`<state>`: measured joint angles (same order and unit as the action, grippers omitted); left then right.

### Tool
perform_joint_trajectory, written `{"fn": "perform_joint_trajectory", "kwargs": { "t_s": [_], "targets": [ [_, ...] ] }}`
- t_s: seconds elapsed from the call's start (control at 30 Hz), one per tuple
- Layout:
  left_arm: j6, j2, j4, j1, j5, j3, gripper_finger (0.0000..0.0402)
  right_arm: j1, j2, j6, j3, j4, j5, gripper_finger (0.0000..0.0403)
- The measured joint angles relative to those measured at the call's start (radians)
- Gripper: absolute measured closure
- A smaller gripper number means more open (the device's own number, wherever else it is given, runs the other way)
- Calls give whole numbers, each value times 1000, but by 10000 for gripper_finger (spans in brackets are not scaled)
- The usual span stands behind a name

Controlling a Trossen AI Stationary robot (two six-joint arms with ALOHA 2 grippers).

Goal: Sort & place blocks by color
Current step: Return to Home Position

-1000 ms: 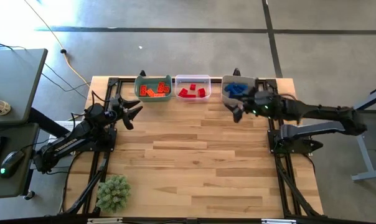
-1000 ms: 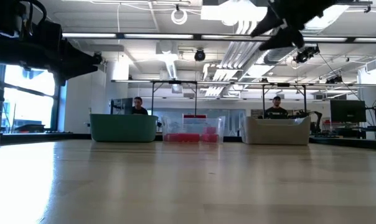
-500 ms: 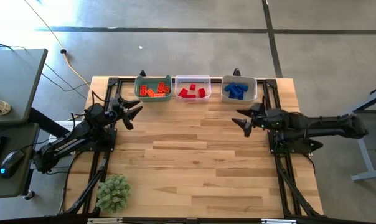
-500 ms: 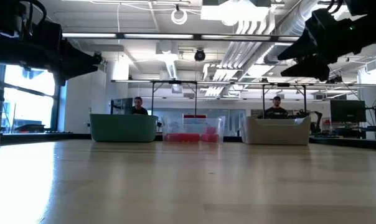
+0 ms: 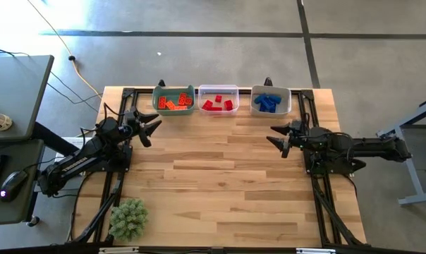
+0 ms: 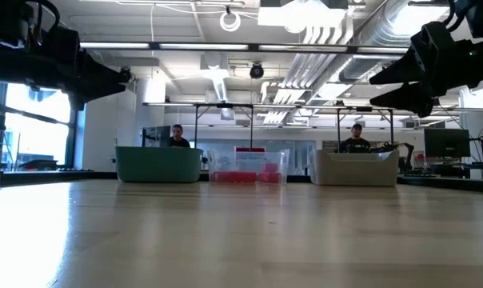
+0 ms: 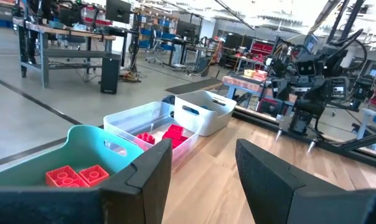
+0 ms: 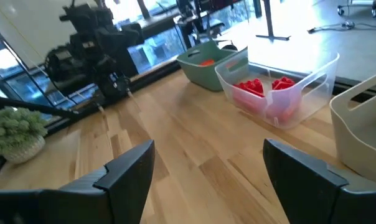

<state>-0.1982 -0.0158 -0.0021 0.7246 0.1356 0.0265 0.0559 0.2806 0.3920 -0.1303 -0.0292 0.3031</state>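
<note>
Right claw (image 5: 278, 138) hangs spread and empty over the desk (image 5: 220, 183); left claw (image 5: 149, 127) is spread too. Beyond them sit orange blocks (image 5: 175, 103) in the green bin (image 5: 156, 100), red blocks (image 5: 218, 104) in the clear bin (image 5: 218, 87), and blue blocks (image 5: 268, 103) in the white bin (image 5: 271, 89). They are likely light, stiff and slick: pinch the flat sides.

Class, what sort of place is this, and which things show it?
Probably a robotics lab or workshop: exposed ceiling ducts, metal workbenches with monitors, and two people beyond the table.
</note>
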Motion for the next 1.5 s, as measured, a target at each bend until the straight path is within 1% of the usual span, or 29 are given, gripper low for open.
{"fn": "perform_joint_trajectory", "kwargs": {
  "t_s": [0.13,0.33,0.4,0.53,0.6,0.83,1.5],
  "targets": [
    [0,0,0,0,0,0,234,0,-37,16,37,21,0,117],
    [0,0,0,0,0,0,234,0,-86,105,120,90,16,117],
    [0,0,0,0,0,0,234,0,-84,101,120,99,37,117],
    [0,0,0,0,1,0,234,0,-84,105,120,100,113,117],
    [0,0,0,0,1,0,234,3,-79,97,120,100,123,117],
    [0,0,0,0,0,0,234,3,-79,45,121,100,105,117],
    [0,0,0,0,0,0,234,3,-79,45,121,100,99,117]
  ]
}}
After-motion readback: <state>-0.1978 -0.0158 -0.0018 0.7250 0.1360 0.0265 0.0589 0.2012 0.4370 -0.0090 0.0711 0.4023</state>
